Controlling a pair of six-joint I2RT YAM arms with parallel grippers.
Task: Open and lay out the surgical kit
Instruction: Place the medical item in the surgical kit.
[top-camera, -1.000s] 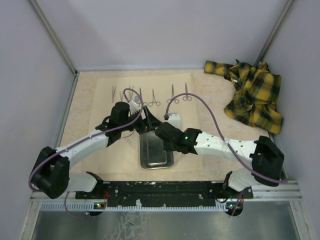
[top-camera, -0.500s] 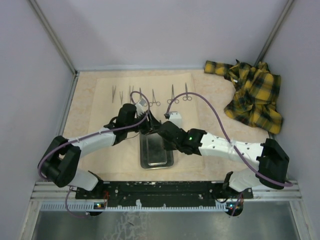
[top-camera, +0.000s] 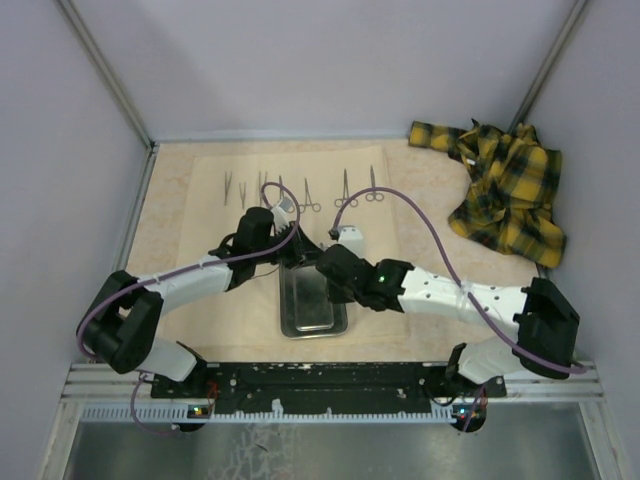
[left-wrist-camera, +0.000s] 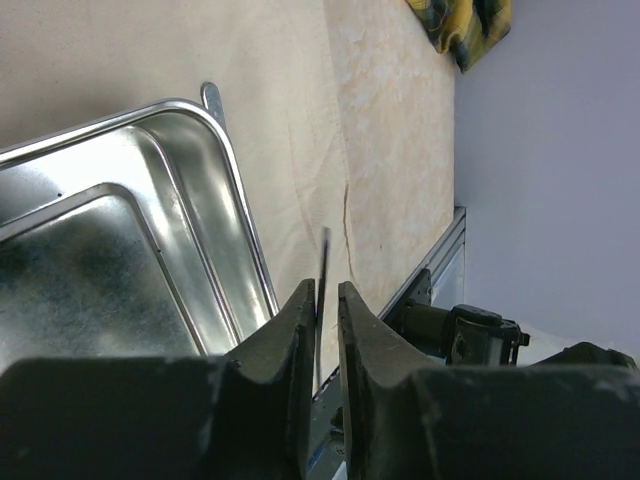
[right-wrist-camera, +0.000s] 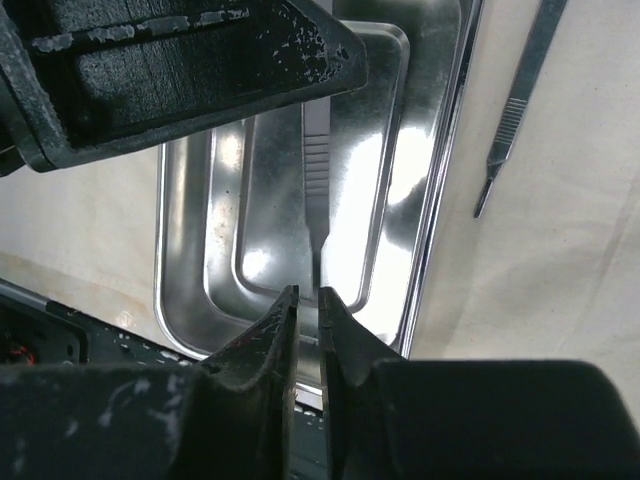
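Note:
The steel tray (top-camera: 312, 312) lies on the pale beige cloth wrap (top-camera: 215, 295). Several thin instruments (top-camera: 308, 196) sit in a row on the cloth behind it. Both grippers meet over the tray's far end. My left gripper (top-camera: 298, 242) (left-wrist-camera: 327, 290) is closing on a thin metal instrument (left-wrist-camera: 324, 250) (right-wrist-camera: 316, 180). That instrument runs from the left gripper's fingers (right-wrist-camera: 200, 70) down into my right gripper (right-wrist-camera: 308, 295) (top-camera: 322, 262). The right jaws stand slightly open around its narrow tip. The tray (right-wrist-camera: 180, 250) beneath looks bare inside.
A yellow-and-black plaid cloth (top-camera: 505, 190) lies bunched at the back right corner. One flat scalpel-like handle (right-wrist-camera: 515, 110) lies on the cloth beside the tray. The right arm's body stretches across the table's right half. The black rail (top-camera: 330, 378) runs along the near edge.
The left arm swung in to the tray's far end and its jaws have nearly closed on the thin instrument. The right jaws, shut before, have parted a little.

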